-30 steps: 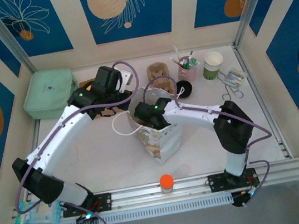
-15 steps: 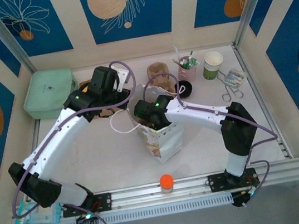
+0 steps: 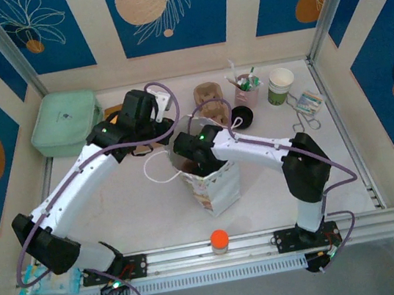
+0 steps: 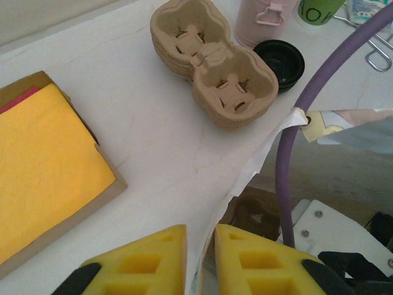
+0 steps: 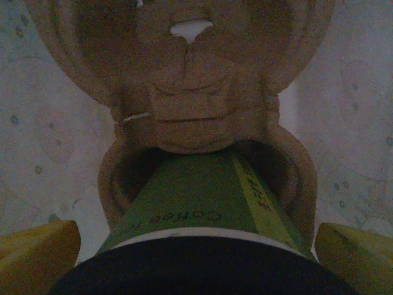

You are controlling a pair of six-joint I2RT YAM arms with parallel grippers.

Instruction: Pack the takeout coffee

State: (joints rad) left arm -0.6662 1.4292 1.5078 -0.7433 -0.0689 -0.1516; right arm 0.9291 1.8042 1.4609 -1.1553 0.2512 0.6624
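My R arm [image 3: 257, 150] bends down into the paper bag [image 3: 214, 186], right claw [image 5: 196, 252] wide astride the takeout coffee [image 5: 190, 209], prob. not gripping.

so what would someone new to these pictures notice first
Probably the patterned paper bag at mid-table, with the right arm reaching down into it. Inside, the right tool stands open around the takeout coffee, a green cup with a black lid set into a cardboard carrier. The left tool sits at the bag's rim, its yellow fingers almost together.
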